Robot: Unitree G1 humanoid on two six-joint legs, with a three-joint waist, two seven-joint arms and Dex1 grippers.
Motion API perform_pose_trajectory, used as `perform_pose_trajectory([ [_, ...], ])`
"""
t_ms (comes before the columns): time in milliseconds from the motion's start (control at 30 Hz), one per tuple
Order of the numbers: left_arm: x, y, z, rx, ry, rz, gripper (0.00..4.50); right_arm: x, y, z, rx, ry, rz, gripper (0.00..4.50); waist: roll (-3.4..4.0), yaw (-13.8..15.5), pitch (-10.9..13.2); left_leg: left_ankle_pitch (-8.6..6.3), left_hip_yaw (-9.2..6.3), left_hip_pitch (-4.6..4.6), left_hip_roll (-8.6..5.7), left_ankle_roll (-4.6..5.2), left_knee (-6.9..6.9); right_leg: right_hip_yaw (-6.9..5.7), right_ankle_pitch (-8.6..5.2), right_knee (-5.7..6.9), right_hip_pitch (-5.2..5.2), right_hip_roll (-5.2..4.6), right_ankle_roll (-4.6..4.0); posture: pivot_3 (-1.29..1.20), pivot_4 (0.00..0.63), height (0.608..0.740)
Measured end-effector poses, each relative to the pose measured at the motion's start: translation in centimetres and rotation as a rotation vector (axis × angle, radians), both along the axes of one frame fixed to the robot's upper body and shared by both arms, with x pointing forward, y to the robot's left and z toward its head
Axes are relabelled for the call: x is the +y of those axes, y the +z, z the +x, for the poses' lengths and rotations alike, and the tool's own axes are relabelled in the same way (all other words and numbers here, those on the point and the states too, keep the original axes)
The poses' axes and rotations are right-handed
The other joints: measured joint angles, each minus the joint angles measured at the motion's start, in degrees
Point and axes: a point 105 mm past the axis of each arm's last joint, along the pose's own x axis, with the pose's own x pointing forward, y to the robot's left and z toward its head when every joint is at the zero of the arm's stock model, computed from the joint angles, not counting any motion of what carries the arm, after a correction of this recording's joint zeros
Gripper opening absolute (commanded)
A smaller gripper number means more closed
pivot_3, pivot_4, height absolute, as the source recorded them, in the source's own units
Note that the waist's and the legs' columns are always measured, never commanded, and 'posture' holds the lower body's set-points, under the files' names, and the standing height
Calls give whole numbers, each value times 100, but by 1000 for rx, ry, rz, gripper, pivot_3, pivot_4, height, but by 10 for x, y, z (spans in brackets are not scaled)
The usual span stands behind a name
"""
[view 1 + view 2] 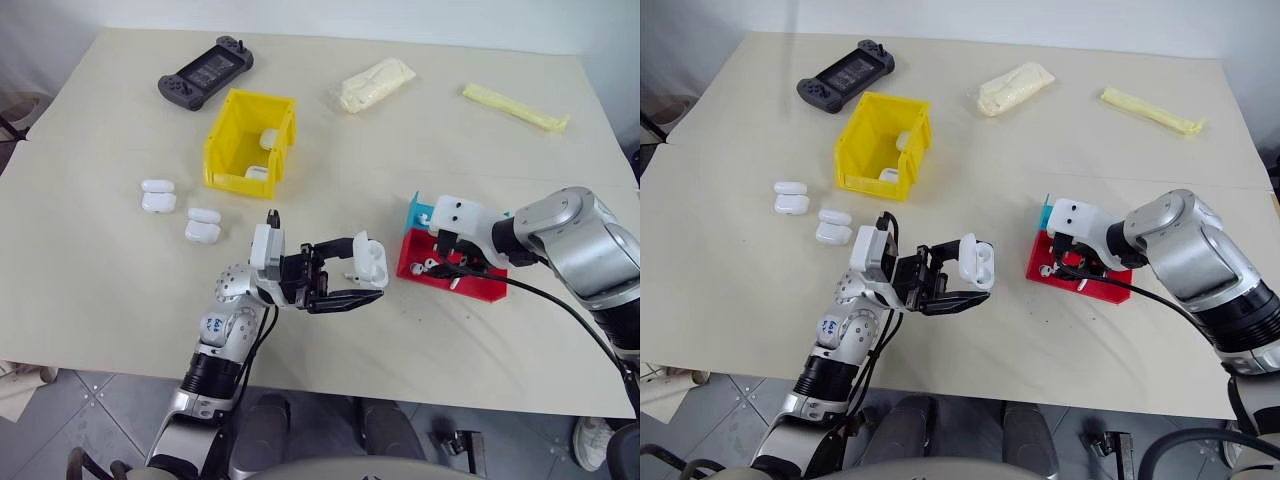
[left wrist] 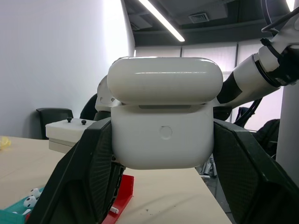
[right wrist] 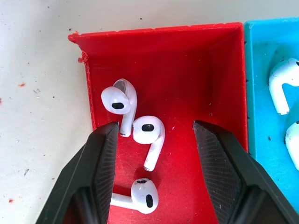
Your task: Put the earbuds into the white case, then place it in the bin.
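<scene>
1. Cream bench point(image 1: 330, 180) carries everything.
2. Left gripper point(image 1: 362, 283) is clamped on the white case point(image 1: 369, 260), lid ajar, raised above the near middle.
3. Right gripper point(image 3: 154, 135) hangs half open and empty over the red tray point(image 3: 196, 60), just above three earbuds point(image 3: 148, 136); a blue tray point(image 3: 261, 70) adjoins.
4. Far left sits the bin point(image 1: 228, 150), holding other cases.

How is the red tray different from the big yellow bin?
The red tray is small and shallow; the yellow bin is bigger, with taller walls. The red tray holds loose earbuds; the yellow bin holds white cases. The right tool hangs open over the red tray, while nothing hovers over the yellow bin. Both are bright, open-topped containers on the same table.
</scene>
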Motion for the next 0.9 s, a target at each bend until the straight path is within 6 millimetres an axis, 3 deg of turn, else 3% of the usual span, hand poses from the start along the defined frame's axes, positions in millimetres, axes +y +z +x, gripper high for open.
perform_pose_trajectory([
  [67,0,0,0,0,1,0,2791,0,0,0,0,0,0,2640,0,0,0,0,0,0,0,0,0,0,0,0,0,0,0,0,150,740],
  [133,0,0,0,0,1,0,2791,0,0,0,2,0,0,2256,0,1,0,0,0,0,0,0,0,0,0,0,0,0,0,0,150,740],
  [300,1,0,1,-1,4,-1,2791,0,-1,-1,5,-1,0,757,0,-1,0,0,0,0,0,0,0,0,0,0,0,0,0,0,150,740],
  [867,2,0,1,-2,8,-2,2791,0,-2,-1,6,1,0,757,0,0,0,0,0,0,0,0,0,0,0,0,0,0,0,0,150,740],
  [900,2,0,1,-2,9,-2,2791,0,-2,-1,7,3,0,968,0,1,0,0,-1,0,0,0,0,0,0,0,0,0,0,0,150,740],
])
